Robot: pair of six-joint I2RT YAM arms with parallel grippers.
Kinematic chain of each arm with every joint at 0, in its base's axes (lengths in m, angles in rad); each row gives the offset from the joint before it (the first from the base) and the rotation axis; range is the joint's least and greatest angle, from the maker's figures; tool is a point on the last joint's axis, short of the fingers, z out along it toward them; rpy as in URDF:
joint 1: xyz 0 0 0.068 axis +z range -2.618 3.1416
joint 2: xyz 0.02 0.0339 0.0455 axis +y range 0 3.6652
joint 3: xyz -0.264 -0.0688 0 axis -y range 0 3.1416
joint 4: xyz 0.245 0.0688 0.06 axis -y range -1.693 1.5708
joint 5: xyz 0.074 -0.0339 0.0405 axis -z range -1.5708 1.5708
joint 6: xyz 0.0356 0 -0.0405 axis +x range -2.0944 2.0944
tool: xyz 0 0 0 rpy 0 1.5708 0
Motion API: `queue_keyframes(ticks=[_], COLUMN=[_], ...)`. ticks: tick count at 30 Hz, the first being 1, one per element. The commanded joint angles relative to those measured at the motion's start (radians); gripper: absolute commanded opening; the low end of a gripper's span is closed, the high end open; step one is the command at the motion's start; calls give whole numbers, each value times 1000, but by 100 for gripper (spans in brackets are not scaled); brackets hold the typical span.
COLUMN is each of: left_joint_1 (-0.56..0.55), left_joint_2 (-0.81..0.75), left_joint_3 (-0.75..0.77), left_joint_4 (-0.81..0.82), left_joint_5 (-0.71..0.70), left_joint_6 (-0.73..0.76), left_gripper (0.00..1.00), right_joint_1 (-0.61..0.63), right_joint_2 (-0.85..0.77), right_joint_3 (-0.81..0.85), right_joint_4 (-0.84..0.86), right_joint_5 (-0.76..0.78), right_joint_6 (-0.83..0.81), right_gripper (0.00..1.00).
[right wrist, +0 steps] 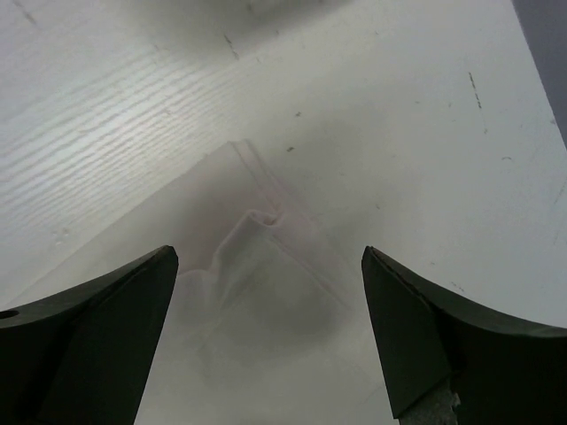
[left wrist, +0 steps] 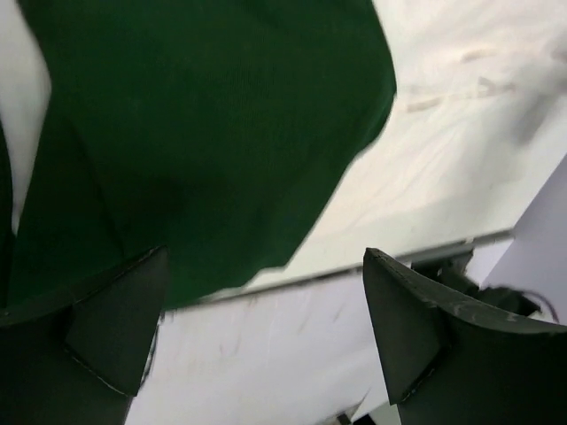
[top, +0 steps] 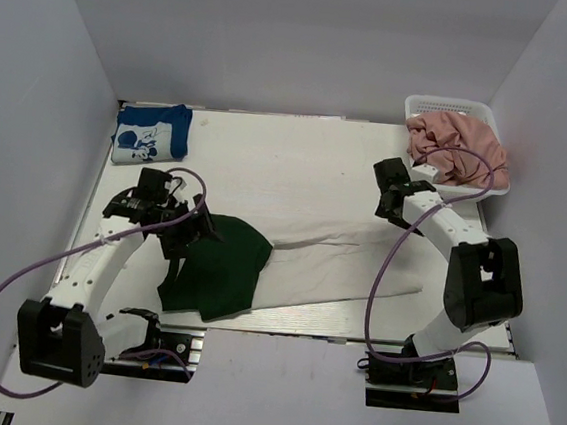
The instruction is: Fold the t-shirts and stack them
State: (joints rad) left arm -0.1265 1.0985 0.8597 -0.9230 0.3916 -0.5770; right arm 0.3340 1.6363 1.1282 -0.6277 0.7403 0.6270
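A dark green t-shirt (top: 216,264) lies at the near left of the table, its right edge on or against the left end of a white t-shirt (top: 344,264) spread flat across the middle. My left gripper (top: 200,227) is open and empty just above the green shirt's upper left; in the left wrist view the green cloth (left wrist: 204,133) fills the upper left beyond the gripper (left wrist: 264,266). My right gripper (top: 394,209) is open and empty above the white shirt's far right corner, and that rumpled corner (right wrist: 266,283) lies below the gripper (right wrist: 270,261).
A folded blue printed t-shirt (top: 152,132) lies at the far left. A white basket (top: 491,116) at the far right holds crumpled pink shirts (top: 460,149). The table's near edge (left wrist: 461,241) shows just past the green shirt. White walls enclose the table.
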Motion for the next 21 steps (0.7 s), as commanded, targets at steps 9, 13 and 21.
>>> queue_keyframes(ticks=[9,13,21], left_joint_1=[-1,-1,-1], left_joint_2=[397,513,583], left_joint_3=[-47,-70,-114], left_joint_4=[377,414,414], left_joint_5=[-77,-56,-75], left_joint_6=[-38,-47,-47], left_gripper=[100,100,100], right_joint_1=[-26,-50,-84], right_joint_2=[34,69,46], right_joint_3=[-19,-19,-59], right_joint_4=[111,95,56], right_joint_5=[-150,-150,-98], right_joint_6=[3,43,66], right_gripper=[87,64,29])
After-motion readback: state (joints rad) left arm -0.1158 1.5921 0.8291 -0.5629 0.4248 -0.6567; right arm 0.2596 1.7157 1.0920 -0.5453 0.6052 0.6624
